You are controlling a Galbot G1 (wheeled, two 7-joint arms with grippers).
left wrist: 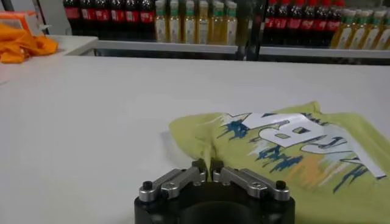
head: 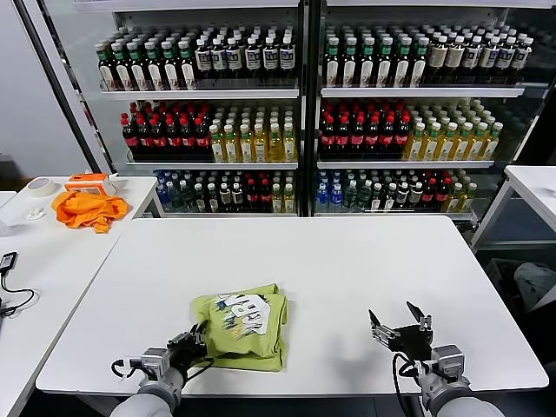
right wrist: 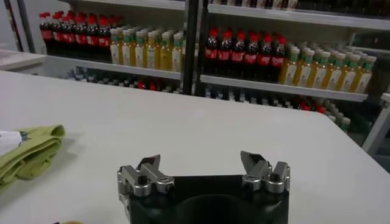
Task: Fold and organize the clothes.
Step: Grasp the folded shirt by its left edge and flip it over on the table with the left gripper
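Note:
The clothes (head: 243,326), a lime yellow-green T-shirt, lie folded on the white table (head: 347,261) near its front edge, the white and dark print facing up. My left gripper (head: 193,340) sits at the shirt's near left corner, shut on a pinch of the fabric edge. In the left wrist view a ridge of the T-shirt (left wrist: 286,143) runs up from between the closed fingertips of the left gripper (left wrist: 208,165). My right gripper (head: 399,323) hovers open over bare table to the right of the shirt. The right wrist view shows the right gripper (right wrist: 201,164) holding nothing and the shirt's folded edge (right wrist: 27,152) off to one side.
A bright orange cloth (head: 87,208), an orange box (head: 89,182) and a tape roll (head: 40,186) lie on the side table at far left. Drink shelves (head: 295,113) stand behind the table. A black cable (head: 9,287) lies at the left edge.

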